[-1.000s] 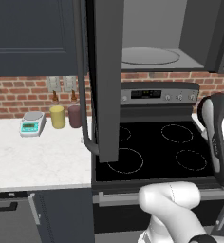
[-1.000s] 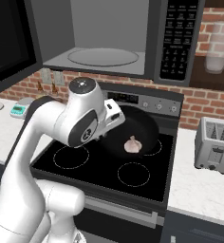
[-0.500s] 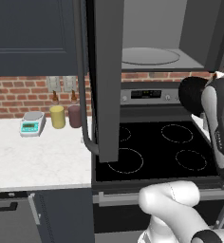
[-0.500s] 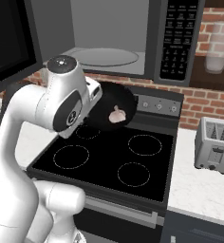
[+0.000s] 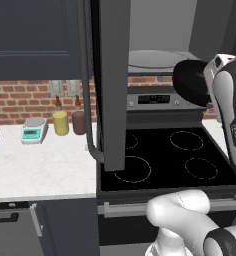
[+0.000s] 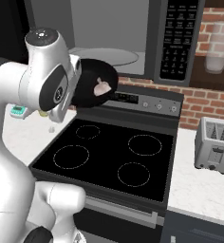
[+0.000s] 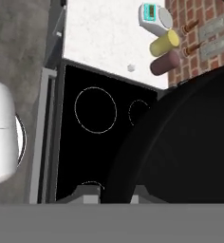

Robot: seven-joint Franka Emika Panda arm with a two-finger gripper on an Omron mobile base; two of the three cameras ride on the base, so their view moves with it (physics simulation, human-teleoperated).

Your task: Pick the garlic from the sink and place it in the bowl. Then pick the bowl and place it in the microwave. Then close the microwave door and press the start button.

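Since the earlier frame your bowl (image 6: 94,84) has risen from the stove (image 6: 109,156) to the open microwave (image 6: 114,38) mouth, tilted, garlic (image 6: 102,87) inside. Fingers' state: closed on the bowl rim. Microwave door (image 5: 112,85) at 9 o'clock.

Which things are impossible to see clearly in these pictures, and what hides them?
- Gripper: its grasp on the bowl is hidden by the arm in the right base view.
- Garlic: in the left base view the tilted bowl's back covers it.
- Microwave buttons: too small to read.
- Microwave door: seen edge-on, top cut off.
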